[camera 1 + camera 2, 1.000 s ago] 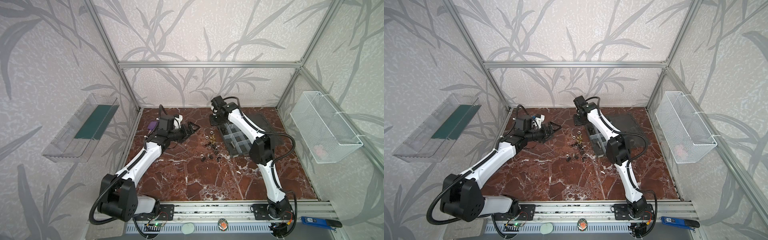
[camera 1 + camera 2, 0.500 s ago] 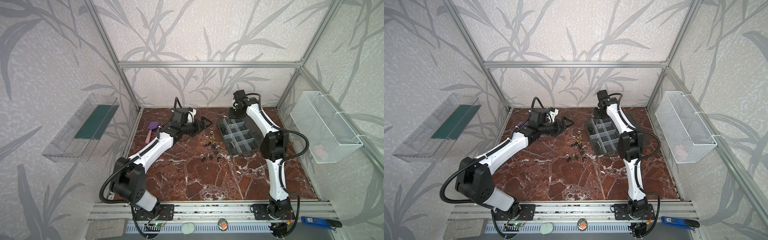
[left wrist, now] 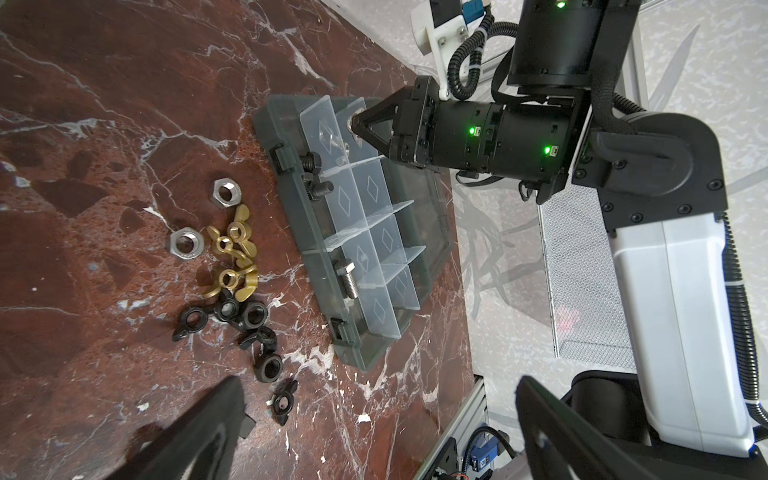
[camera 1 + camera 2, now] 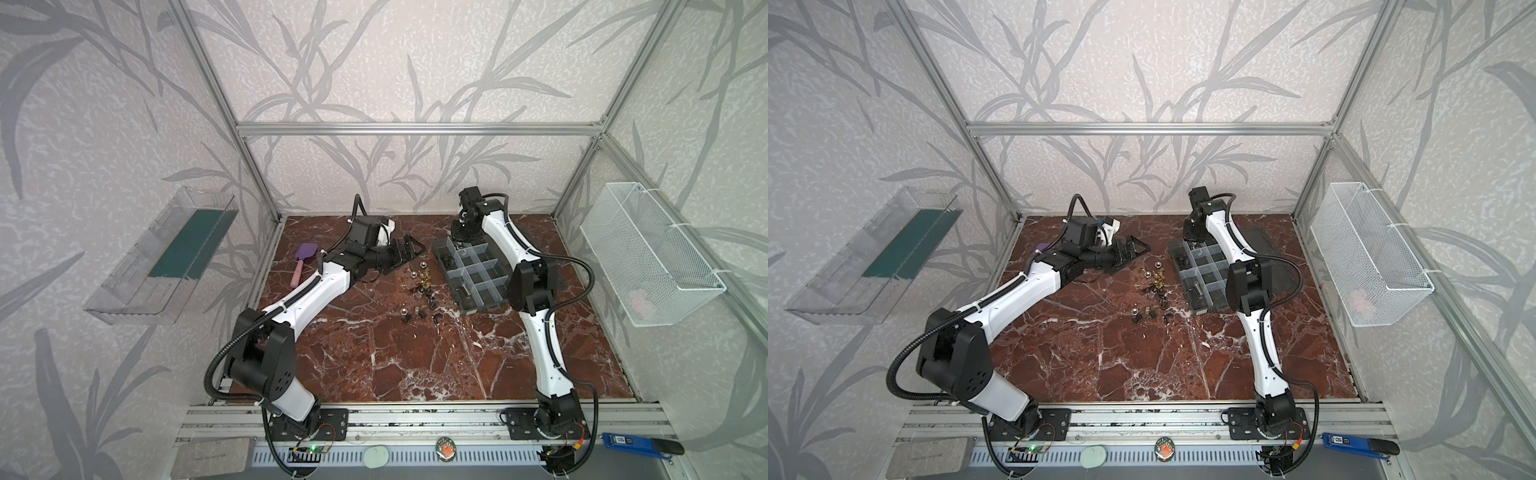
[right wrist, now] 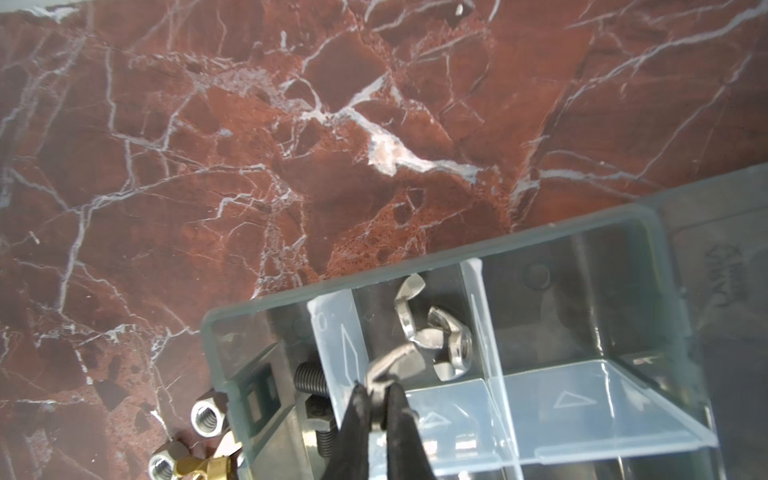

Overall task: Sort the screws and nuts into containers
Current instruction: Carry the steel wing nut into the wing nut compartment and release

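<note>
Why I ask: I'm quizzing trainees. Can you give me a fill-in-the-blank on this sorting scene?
1. The right gripper is shut on a silver ____ nut.
2. The left gripper is ____ and empty.
3. On the table, the loose wing nuts are brass or ____.

Missing words: wing; open; black.

The right arm (image 4: 511, 245) reaches over the organizer box (image 3: 297, 216); the right gripper (image 5: 376, 388) points down at its far end, jaws closed on a silver wing nut (image 5: 388, 359). The left arm (image 4: 307, 299) is held up, left of the box, with the left gripper (image 4: 405, 255) spread wide.
</note>
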